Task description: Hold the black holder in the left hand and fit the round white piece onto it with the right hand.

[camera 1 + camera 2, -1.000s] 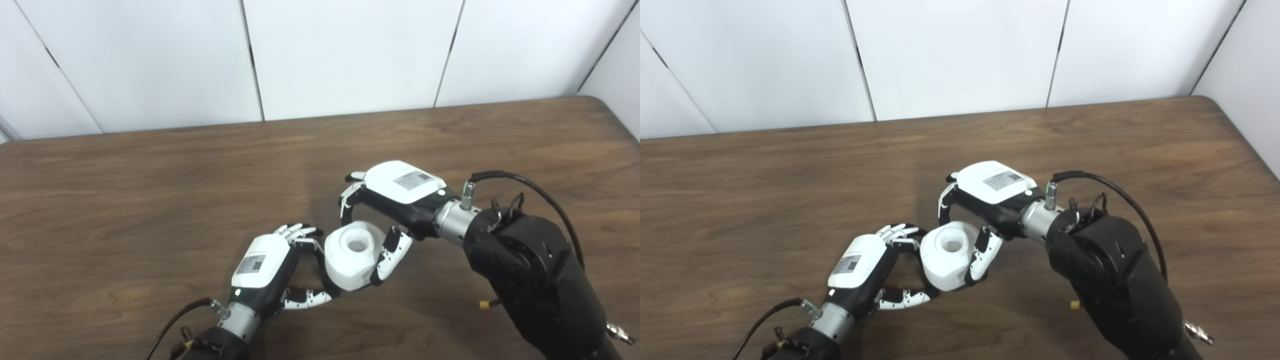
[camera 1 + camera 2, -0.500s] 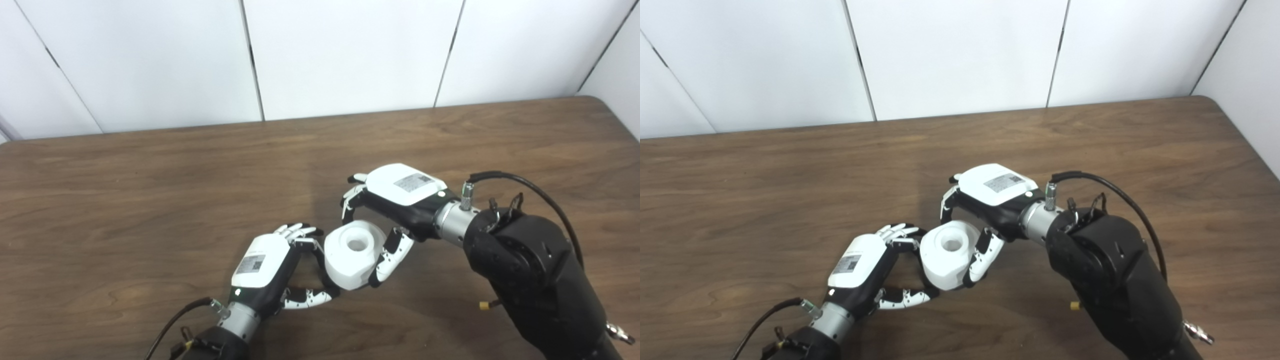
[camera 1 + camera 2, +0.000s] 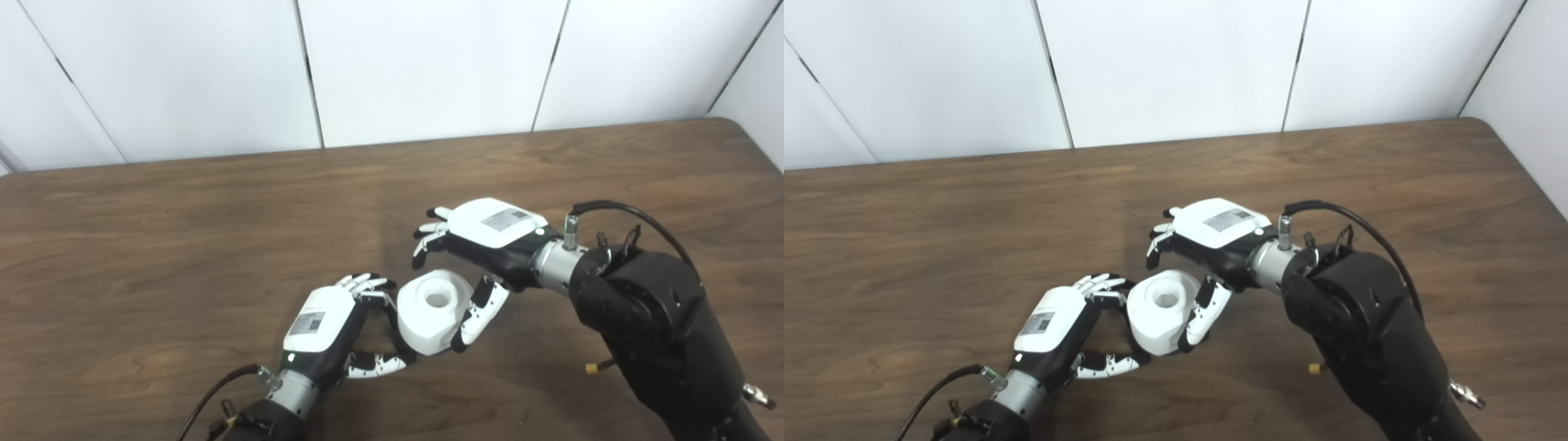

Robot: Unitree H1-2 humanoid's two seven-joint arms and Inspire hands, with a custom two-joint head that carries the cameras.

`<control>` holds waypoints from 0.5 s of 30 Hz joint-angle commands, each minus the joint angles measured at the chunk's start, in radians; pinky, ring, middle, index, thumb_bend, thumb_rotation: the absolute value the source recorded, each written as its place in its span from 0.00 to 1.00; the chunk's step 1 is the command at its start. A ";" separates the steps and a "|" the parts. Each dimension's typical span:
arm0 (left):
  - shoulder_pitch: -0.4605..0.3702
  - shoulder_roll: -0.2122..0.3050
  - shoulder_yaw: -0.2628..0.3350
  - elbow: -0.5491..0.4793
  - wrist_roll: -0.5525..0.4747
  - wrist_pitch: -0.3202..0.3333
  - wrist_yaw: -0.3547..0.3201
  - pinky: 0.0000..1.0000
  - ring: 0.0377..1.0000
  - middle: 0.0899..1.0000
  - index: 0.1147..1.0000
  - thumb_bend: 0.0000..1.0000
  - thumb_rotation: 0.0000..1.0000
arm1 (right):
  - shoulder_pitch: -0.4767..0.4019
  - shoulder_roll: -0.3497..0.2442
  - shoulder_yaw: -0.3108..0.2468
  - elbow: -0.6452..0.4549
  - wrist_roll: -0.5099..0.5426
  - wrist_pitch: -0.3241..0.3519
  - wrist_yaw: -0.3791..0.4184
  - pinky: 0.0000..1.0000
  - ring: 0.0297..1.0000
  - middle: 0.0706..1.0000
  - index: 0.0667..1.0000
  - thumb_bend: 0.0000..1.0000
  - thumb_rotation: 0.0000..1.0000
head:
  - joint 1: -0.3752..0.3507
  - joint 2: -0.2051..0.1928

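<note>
wooden table, right hand spread beside white piece

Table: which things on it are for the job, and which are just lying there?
For the job:
white piece
left hand, curled against the piece
right hand, open over the piece
black holder: hidden, I cannot make it out

Just there:
table
wall
</note>
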 commanded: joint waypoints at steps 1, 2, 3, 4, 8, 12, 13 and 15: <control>0.018 0.016 -0.004 0.026 0.001 0.039 -0.054 0.90 0.90 0.82 0.43 0.51 0.05 | -0.047 -0.005 -0.016 -0.040 -0.004 0.010 0.031 1.00 1.00 0.98 0.82 1.00 0.40 | -0.001 0.000; 0.017 0.016 -0.004 0.025 0.001 0.041 -0.056 0.91 0.90 0.82 0.43 0.51 0.05 | -0.050 -0.008 -0.015 -0.042 -0.004 0.010 0.038 1.00 1.00 0.99 0.84 1.00 0.40 | -0.001 0.000; 0.017 0.017 -0.005 0.025 0.002 0.043 -0.059 0.91 0.90 0.82 0.43 0.51 0.05 | -0.053 -0.010 -0.014 -0.043 -0.004 0.010 0.042 1.00 1.00 0.99 0.86 1.00 0.41 | -0.002 0.001; 0.016 0.017 -0.005 0.025 0.002 0.043 -0.060 0.91 0.90 0.82 0.43 0.51 0.05 | -0.055 -0.012 -0.013 -0.044 -0.005 0.009 0.047 1.00 1.00 1.00 0.87 1.00 0.41 | -0.002 0.001; 0.013 0.017 -0.005 0.026 0.003 0.046 -0.065 0.91 0.90 0.82 0.43 0.51 0.05 | -0.065 -0.021 -0.011 -0.045 -0.004 0.013 0.070 1.00 1.00 1.00 0.91 1.00 0.44 | -0.003 0.000; 0.011 0.017 -0.005 0.029 0.005 0.046 -0.065 0.91 0.90 0.82 0.43 0.51 0.05 | -0.084 -0.037 -0.008 -0.051 0.006 0.051 0.100 1.00 1.00 1.00 0.93 1.00 0.44 | -0.002 -0.001; 0.011 0.016 -0.005 0.031 0.005 0.044 -0.062 0.91 0.90 0.82 0.43 0.51 0.05 | -0.099 -0.055 0.001 -0.055 0.029 0.088 0.104 1.00 1.00 1.00 0.93 1.00 0.44 | -0.003 -0.001; 0.010 0.016 -0.005 0.034 0.004 0.041 -0.058 0.91 0.90 0.82 0.43 0.51 0.05 | -0.124 -0.084 0.007 -0.061 0.078 0.143 0.106 1.00 1.00 1.00 0.95 1.00 0.42 | -0.003 -0.001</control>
